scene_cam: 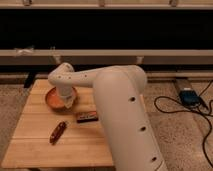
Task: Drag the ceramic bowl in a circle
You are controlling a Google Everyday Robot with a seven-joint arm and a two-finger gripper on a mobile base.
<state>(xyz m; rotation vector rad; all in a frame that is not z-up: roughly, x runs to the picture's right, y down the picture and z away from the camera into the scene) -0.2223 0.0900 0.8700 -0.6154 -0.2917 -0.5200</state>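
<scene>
- ceramic bowl (53, 98) sits on the counter (75, 147), far-left part.
- gripper (68, 103) is down at its right rim, jaws clenched; rim pinch likely, unconfirmed.
- Drag low and slow in a tight circle, clear of the dark bar (87, 117) and the counter edge.
</scene>
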